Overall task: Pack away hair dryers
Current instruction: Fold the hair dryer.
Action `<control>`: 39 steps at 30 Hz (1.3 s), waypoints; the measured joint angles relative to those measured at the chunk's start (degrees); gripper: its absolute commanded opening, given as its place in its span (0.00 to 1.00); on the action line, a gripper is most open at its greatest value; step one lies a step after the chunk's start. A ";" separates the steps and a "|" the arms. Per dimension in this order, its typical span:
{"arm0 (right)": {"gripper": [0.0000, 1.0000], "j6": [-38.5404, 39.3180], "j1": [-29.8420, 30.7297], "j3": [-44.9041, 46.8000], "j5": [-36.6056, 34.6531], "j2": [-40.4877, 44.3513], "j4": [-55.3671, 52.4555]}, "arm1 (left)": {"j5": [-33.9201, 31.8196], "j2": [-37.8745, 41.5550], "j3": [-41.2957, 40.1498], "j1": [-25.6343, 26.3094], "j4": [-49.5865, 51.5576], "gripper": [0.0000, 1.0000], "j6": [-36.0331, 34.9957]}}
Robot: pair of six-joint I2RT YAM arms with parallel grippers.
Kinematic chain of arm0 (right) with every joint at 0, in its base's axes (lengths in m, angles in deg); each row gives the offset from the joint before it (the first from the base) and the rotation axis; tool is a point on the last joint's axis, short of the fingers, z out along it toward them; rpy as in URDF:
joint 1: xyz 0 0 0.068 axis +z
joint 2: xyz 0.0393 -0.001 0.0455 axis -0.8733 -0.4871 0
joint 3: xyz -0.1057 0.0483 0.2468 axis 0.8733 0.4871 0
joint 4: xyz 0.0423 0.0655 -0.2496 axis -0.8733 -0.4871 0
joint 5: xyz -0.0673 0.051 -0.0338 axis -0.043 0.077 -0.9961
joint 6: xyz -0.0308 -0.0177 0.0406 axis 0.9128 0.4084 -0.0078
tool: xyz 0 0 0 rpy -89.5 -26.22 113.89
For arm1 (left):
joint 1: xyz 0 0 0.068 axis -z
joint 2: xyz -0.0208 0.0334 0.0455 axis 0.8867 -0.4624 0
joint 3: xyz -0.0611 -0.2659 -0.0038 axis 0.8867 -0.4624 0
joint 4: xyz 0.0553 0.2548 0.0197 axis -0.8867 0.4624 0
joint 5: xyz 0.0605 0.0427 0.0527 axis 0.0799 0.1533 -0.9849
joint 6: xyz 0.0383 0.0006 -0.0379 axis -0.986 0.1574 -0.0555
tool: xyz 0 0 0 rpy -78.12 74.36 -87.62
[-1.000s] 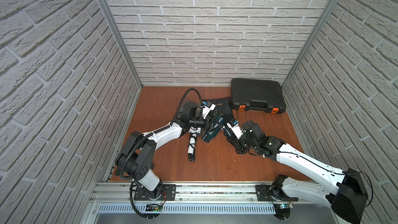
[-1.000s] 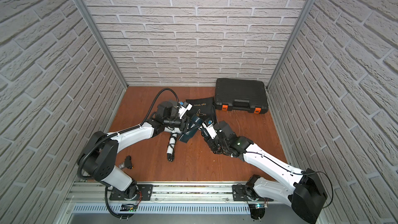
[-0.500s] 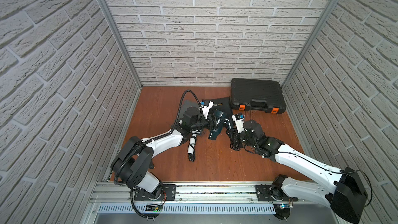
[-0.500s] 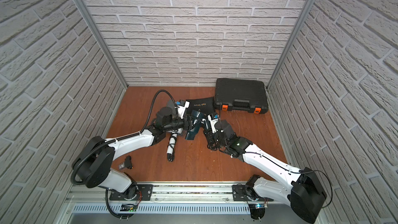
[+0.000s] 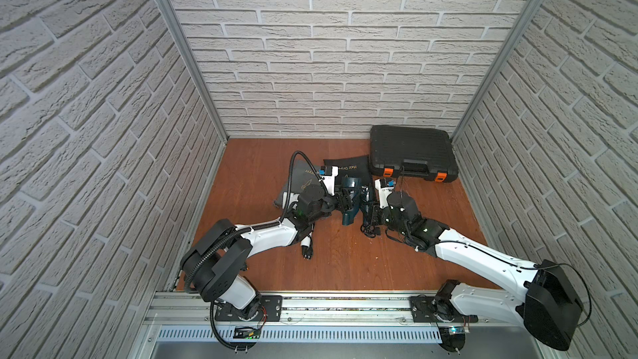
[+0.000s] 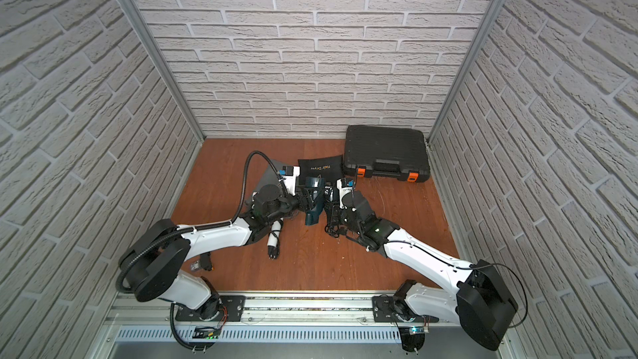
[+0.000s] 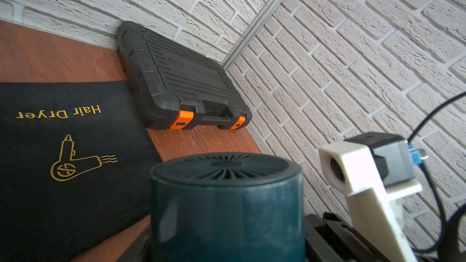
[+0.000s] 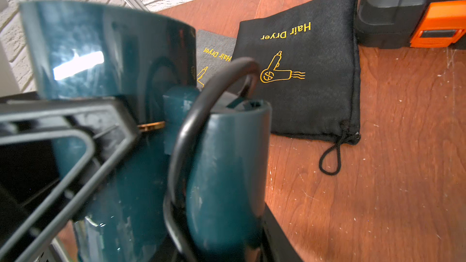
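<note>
**Observer:** Where is the teal hair dryer (image 5: pixel 348 215)?

**Operator:** At mid-desk (image 5: pixel 345 271), between my two arms, as both top views show. Its barrel runs roughly toward the back wall. The vented end faces the black drawstring bag (image 5: pixel 346 167) printed "Hair Dryer". The dryer hangs clear of the wood.

**Observer:** And the tools?

**Operator:** My left tool (image 5: pixel 344 199) is clamped across the barrel, jaws set wide to span it. In the left wrist view the barrel (image 7: pixel 227 212) fills the space directly ahead. My right tool (image 5: pixel 366 208) meets the dryer from the opposite side. In the right wrist view the handle (image 8: pixel 227 172) sits between the fingers, with one finger (image 8: pixel 277 238) against it, so I read this tool as closed on the handle. The black cord (image 8: pixel 194 132) loops out of the handle's end.

**Observer:** The remaining items?

**Operator:** The white hair dryer (image 5: pixel 305 244) lies on the desk, mostly hidden under my left forearm. Only part of its barrel, its handle end and plug show. A grey bag (image 8: pixel 214 44) lies just beside the black one. The black hard case (image 5: pixel 411 153), with orange latches and its lid down, lies flat in the far right corner, near the black bag.
</note>
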 measured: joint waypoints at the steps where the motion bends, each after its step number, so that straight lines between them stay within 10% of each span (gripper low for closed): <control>1: 0.07 -0.15 -0.02 0.00 0.00 -0.22 -0.20 | -0.11 -0.20 -0.15 0.02 -0.09 0.00 0.26; 21: 0.12 -4.37 0.42 0.98 0.85 -3.28 1.97 | -4.68 -0.85 -2.27 1.09 -0.61 0.00 2.10; 33: 0.77 -0.31 1.99 -5.90 1.62 3.21 -9.07 | -3.80 1.31 -4.13 -2.16 1.53 0.00 4.00; 39: 0.79 4.07 -0.44 -7.82 5.92 9.51 -9.77 | -2.67 5.99 -3.93 -4.44 8.87 0.00 2.12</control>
